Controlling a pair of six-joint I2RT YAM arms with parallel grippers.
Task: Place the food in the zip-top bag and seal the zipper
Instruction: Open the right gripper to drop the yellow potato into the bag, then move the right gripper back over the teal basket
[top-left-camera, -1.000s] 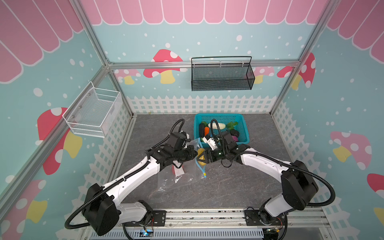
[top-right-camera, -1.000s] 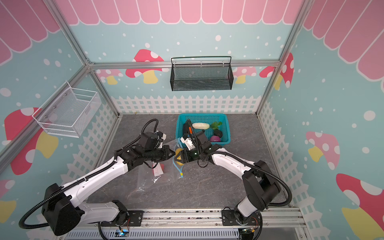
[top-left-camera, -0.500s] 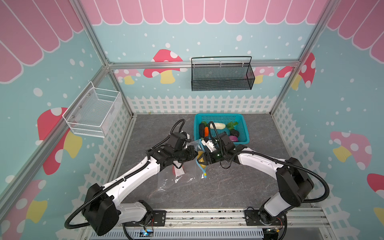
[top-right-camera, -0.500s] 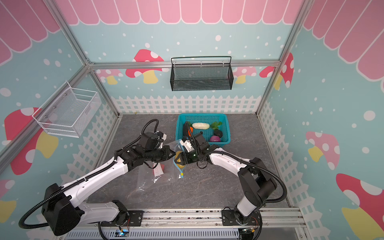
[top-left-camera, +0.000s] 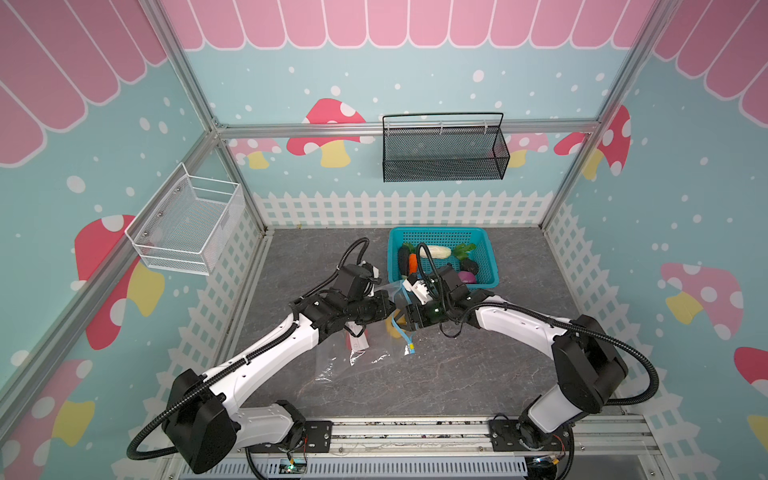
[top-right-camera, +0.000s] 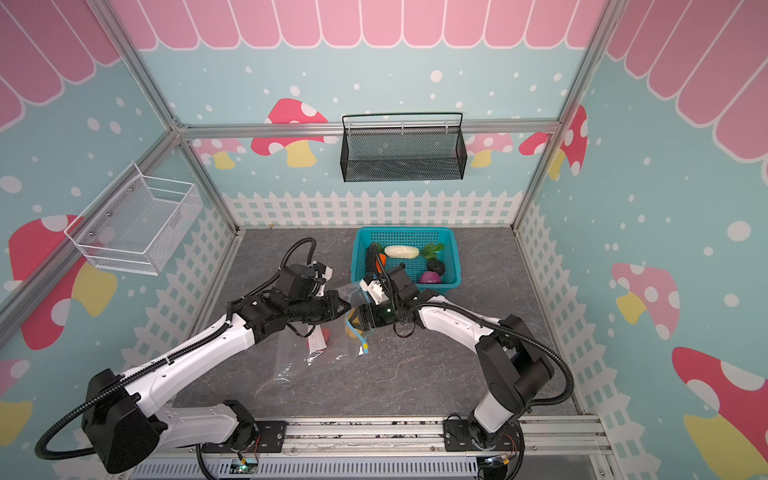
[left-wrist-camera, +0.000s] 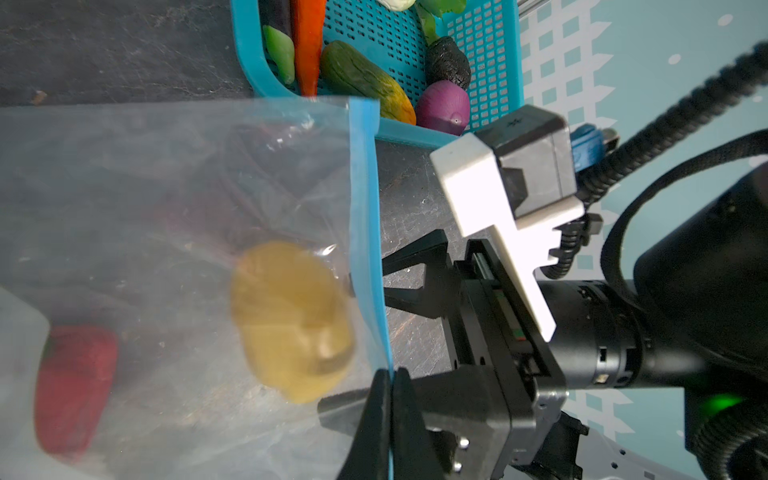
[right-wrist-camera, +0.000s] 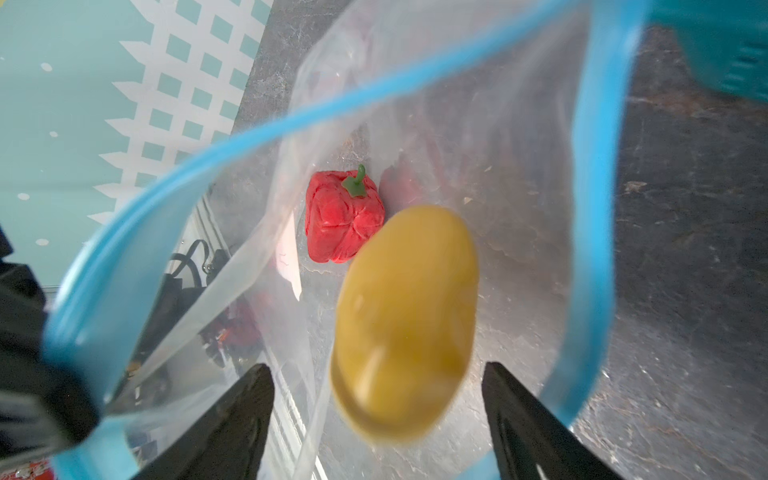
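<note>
Grey tabletop (top-left-camera: 457, 374): left gripper (left-wrist-camera: 387, 386) clamped on zip-top bag (left-wrist-camera: 166, 208); right gripper (right-wrist-camera: 376, 368) apart, yellow potato (right-wrist-camera: 405, 324) in bag.

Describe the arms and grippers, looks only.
Both alike: the left arm and right arm have white shells with black joints, and black ribbed conduit loops alongside. The left gripper and right gripper are black with tapered fingers. A white bracket carries a black wrist camera; a green light glows on the right wrist.

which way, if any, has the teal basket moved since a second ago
No. The teal basket sits where it was, far rim still close to the white fence.
</note>
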